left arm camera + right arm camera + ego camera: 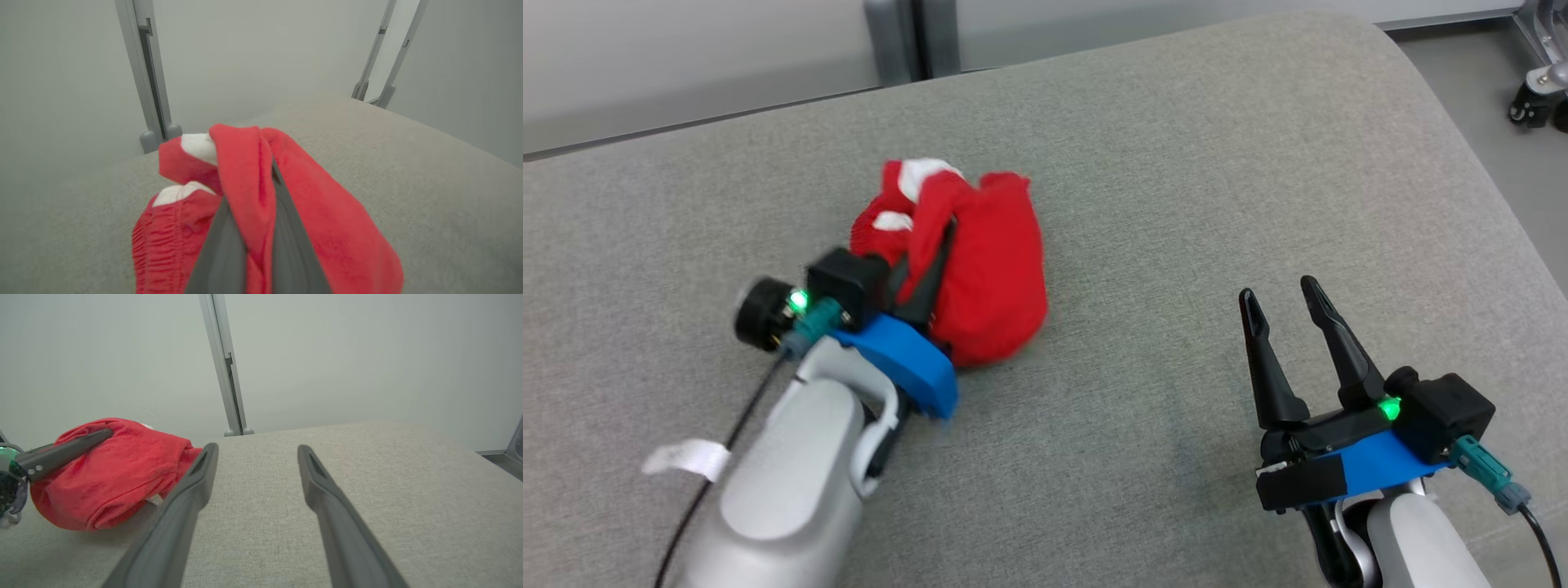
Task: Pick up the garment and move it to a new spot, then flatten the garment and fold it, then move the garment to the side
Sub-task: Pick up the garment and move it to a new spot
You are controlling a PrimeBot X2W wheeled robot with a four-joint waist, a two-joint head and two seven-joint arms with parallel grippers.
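Grey fabric desk (1176, 163) bears a seemingly soft, light red garment (992, 269), clamped in the left gripper (946, 238), probably easiest regripped at an edge, while the right gripper (1278, 288) stands apart.

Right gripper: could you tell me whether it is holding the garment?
No, the right gripper stands open and empty over the desk, apart from the garment.

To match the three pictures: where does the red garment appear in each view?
Head view: red garment left of centre, on the grey surface.
Left wrist view: garment bottom centre, pinched in the left end effector.
Right wrist view: garment left edge, middle height.
Shared landmark: the left end effector's dark finger against the cloth.
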